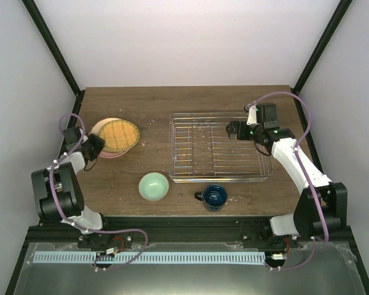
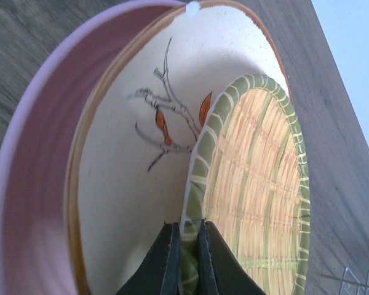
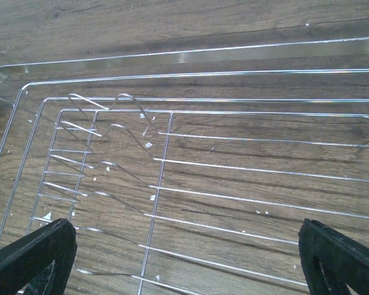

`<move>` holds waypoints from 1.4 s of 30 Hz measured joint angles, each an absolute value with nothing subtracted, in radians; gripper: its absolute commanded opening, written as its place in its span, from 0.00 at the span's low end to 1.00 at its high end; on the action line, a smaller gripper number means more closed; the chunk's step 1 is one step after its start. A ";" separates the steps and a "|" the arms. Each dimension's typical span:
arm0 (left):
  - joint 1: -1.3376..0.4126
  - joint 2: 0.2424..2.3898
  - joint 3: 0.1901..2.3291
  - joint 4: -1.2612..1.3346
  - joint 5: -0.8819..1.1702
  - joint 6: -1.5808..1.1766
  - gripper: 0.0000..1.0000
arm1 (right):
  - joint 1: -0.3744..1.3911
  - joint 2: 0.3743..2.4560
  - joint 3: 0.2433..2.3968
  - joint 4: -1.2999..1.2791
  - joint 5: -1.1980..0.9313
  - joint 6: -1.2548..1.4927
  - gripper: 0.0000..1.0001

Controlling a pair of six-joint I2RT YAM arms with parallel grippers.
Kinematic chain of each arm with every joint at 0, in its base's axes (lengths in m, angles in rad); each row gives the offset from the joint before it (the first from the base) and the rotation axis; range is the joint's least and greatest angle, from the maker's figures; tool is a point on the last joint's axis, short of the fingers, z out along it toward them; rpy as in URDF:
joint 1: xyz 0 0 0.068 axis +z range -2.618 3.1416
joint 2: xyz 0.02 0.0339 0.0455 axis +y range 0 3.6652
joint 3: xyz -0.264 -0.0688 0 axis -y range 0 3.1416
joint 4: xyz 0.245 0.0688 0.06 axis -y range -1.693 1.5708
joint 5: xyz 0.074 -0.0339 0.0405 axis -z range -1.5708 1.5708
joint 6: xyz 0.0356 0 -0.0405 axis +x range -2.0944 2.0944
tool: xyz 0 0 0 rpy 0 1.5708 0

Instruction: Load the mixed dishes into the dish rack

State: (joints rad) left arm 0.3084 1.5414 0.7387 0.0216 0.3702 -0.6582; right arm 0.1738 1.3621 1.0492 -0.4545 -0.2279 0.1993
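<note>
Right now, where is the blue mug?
In the top view, the dark blue mug stands on the table just in front of the dish rack, right of the small mint-green bowl.

We see a dark wood-grain table [image 1: 190, 98] w/ small white specks [image 3: 149, 145] scattered on its top. Behind the table is a plain white backdrop [image 1: 184, 37], w/ black posts [image 1: 52, 46] slanting up from the table's far corners. Along the table's near edge runs a black rail [image 1: 184, 224], & just in front of that a grey metal tray [image 1: 184, 279] w/ a white slotted strip [image 1: 147, 257] across it.
</note>
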 measured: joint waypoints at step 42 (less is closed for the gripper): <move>-0.080 1.422 1.294 0.263 0.606 0.147 0.00 | 0.174 1.250 1.066 -0.378 -0.218 0.263 1.00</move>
